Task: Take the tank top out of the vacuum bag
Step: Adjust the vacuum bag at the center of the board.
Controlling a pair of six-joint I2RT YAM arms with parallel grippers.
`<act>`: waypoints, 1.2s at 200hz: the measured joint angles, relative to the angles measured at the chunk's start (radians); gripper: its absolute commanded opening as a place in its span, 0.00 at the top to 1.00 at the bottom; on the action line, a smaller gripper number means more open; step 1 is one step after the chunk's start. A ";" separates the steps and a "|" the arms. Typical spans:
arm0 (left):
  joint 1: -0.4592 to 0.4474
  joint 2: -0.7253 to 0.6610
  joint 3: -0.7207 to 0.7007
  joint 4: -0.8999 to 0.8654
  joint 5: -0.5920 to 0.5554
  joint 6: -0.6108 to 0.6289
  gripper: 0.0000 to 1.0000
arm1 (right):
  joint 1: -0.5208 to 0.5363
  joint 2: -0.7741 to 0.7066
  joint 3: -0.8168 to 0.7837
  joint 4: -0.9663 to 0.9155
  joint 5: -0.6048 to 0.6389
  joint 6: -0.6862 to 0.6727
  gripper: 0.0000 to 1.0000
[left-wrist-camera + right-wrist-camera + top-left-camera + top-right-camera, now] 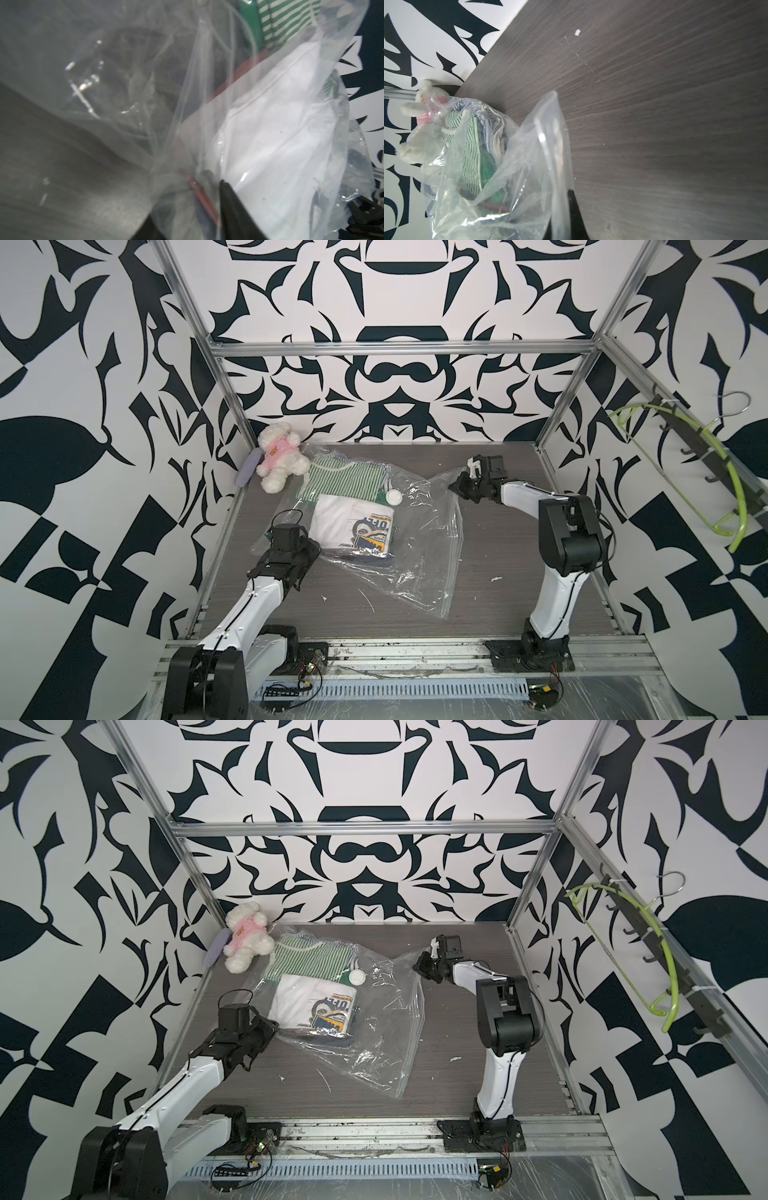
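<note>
**Top views.** In both top views, the vacuum bag (428,539) was pictured lying crumpled in the middle of the table (519,572). The clothes were inside it: a green-striped garment (345,479) at the far end and a white printed garment (349,522) nearer, with the round valve (393,497) between them. Which of the two was the tank top could not be told for certain, and neither had been taken out. The bag's far right corner was drawn up and pinched in the right gripper (459,485). The left gripper (309,558) was set at the bag's near left edge. A plush bear (278,458) was seen at the table's far left corner, touching the bag.

**Left wrist view.** The left fingers (230,207) were shown nearly together. Clear film, a reddish strip (199,195) and white cloth lay between them, and the gathered film was clamped.

**Right wrist view.** The film was shown nipped tight against a dark finger (574,207), with the jaws closed on it. The striped cloth was seen inside the bag beyond.

**The step and the next move.** The step in hand was judged to be the opening of the bag, with one corner held taut and the other side gripped as well. Whether the seal had been parted could not be made out. The next move was judged to call for the left jaws to be kept closed on the bag's edge, while the right-hand hold was kept firm.
</note>
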State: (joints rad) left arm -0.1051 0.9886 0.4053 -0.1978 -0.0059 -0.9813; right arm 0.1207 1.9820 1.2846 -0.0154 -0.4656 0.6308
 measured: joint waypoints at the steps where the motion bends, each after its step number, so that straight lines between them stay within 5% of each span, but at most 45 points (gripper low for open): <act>1: 0.000 -0.002 0.001 -0.005 -0.004 0.002 0.00 | 0.000 0.000 0.000 0.000 0.000 0.001 0.74; 24: 0.001 -0.037 0.018 -0.095 -0.035 0.021 0.00 | -0.011 -0.017 -0.004 0.005 0.002 -0.005 0.39; 61: -0.025 -0.101 0.122 -0.230 -0.085 0.055 0.00 | -0.035 -0.219 -0.140 0.024 0.033 -0.021 0.22; 109: -0.175 -0.048 0.301 -0.319 -0.190 0.077 0.00 | -0.043 -0.512 -0.359 0.001 0.078 -0.039 0.21; 192: -0.318 0.523 0.669 -0.217 -0.142 0.283 0.00 | 0.013 -0.596 -0.525 -0.081 0.063 -0.041 0.27; 240: -0.320 0.607 0.647 -0.163 -0.128 0.281 0.00 | 0.084 -0.474 -0.517 -0.066 0.076 -0.053 0.60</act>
State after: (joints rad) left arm -0.4248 1.5959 1.0519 -0.3611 -0.1337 -0.7006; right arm 0.2050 1.5082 0.7677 -0.0811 -0.3893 0.5781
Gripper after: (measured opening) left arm 0.995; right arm 0.496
